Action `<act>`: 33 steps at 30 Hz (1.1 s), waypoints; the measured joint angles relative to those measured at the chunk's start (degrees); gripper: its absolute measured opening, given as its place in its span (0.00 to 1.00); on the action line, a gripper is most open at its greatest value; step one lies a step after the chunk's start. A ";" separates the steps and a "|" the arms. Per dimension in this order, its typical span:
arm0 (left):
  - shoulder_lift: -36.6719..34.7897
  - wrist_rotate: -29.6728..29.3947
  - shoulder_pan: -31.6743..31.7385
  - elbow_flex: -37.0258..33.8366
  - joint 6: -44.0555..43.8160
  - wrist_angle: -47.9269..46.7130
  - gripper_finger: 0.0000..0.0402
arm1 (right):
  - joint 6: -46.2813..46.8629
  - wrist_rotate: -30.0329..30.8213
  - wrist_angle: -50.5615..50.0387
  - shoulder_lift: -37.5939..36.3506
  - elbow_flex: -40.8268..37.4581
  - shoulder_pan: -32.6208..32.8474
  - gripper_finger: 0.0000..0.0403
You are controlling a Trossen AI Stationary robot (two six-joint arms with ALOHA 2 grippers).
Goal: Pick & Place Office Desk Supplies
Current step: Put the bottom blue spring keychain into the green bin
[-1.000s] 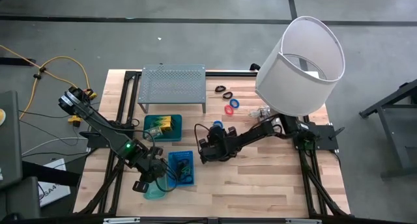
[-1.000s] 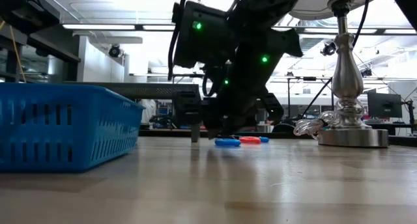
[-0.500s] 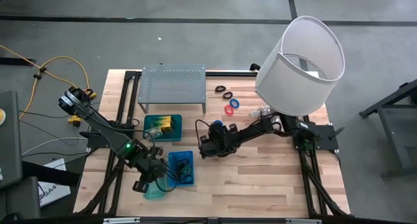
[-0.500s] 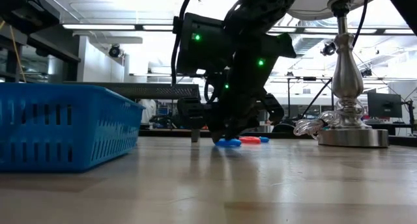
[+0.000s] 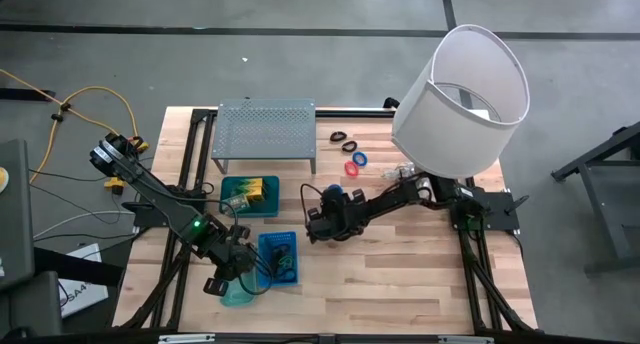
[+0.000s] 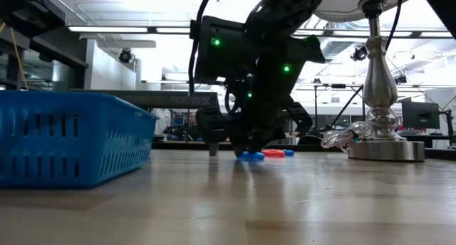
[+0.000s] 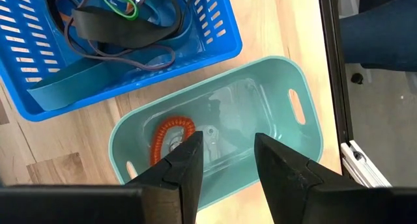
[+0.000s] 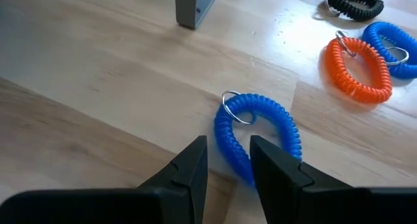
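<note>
A blue coil ring [image 8: 259,129] with a metal key ring lies flat on the wooden table [image 5: 400,274]. My right gripper [image 8: 228,152] is low over it, slanting down toward the far edge. It is open, one finger on each side of the ring's near-side coil [image 8: 228,149]. The low view shows the ring [image 6: 249,157] on the table under the gripper [image 6: 239,149]. My left gripper [image 7: 228,142] hangs open over a teal bin [image 7: 287,87]. An orange coil ring [image 7: 171,134] lies in the bin. My right gripper has the blue ring's near-side coil [image 8: 228,149] between its open fingers, coming from the near side and slanting down. The coil runs close along one finger [image 8: 270,165]. I cannot tell whether they touch. The ring lies flat on the table.
An orange ring [image 8: 357,68], a second blue ring [image 8: 391,42] and a black coil [image 8: 355,1] lie farther off. The grey rack [image 5: 265,134] stands at the far edge and its leg [image 8: 192,6] is just beyond the ring. A blue basket [image 5: 278,256], a teal tray [image 5: 250,194] and the lamp [image 5: 460,94] are nearby.
My right gripper has edged toward the far edge, onto the blue ring, and has turned a little. The ring has stayed where it lay.
</note>
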 joint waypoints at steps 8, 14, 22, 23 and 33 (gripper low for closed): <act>0.00 -0.01 -0.01 0.00 0.00 0.00 0.33 | -3.71 -1.50 -0.84 0.00 0.00 -0.47 0.26; 0.00 0.00 0.00 0.00 0.00 0.00 0.33 | -4.45 -3.10 -0.74 0.00 0.02 -0.47 0.26; 0.00 0.00 0.00 0.00 0.00 0.00 0.33 | -4.62 -4.26 -0.77 -0.04 0.07 -0.49 0.28; 0.00 -0.01 -0.01 0.00 0.00 -0.01 0.33 | -4.61 -4.36 -0.81 -0.04 0.07 -0.49 0.29; 0.00 0.00 -0.02 0.00 0.00 0.00 0.33 | -3.97 -3.95 -0.41 -0.04 0.00 -0.47 0.37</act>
